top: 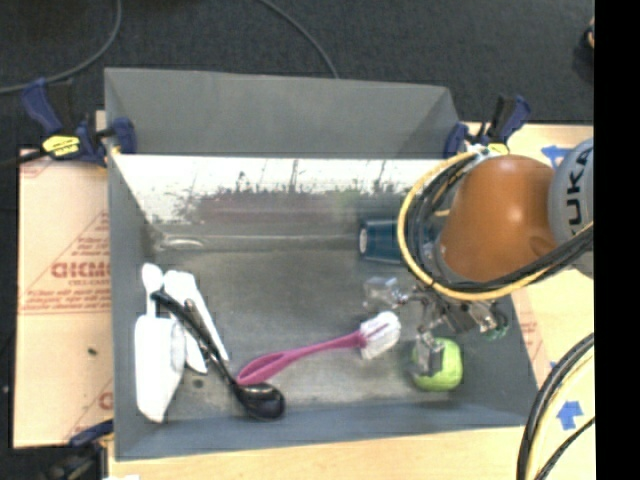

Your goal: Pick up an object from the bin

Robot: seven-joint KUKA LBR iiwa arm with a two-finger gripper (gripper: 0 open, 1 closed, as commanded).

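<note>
Orange domed cover [495, 218] on the arm's wrist sits highest, ringed by looped black and yellow cables; below it the pincer [430, 353] hangs down in the near right corner of the grey metal bin [280, 158], directly over one lime-green lump [447, 372]; that lump is small, rounded and smooth, rather like a little fruit, and it lies on the bin floor close to the front wall; the metal of the pincer overlaps its upper left part, yet whether the pincer is wide, narrow or closed on the lump I cannot tell; just to the left lies one toothbrush [320, 348] with a slim pink plastic handle and a white bristled head, the head near the lump and the handle running away to the left; a little behind the pincer lies one small clear, glassy piece [382, 290], its shape hard to make out; further back one dark teal cup-like cylinder [380, 240] rests against the scuffed rear wall; at the left end of the pink handle lies one black spoon [258, 398] with a glossy bowl, its thin handle slanting up and left across a heap of white pieces [155, 368] by the left wall, their number unclear.
</note>
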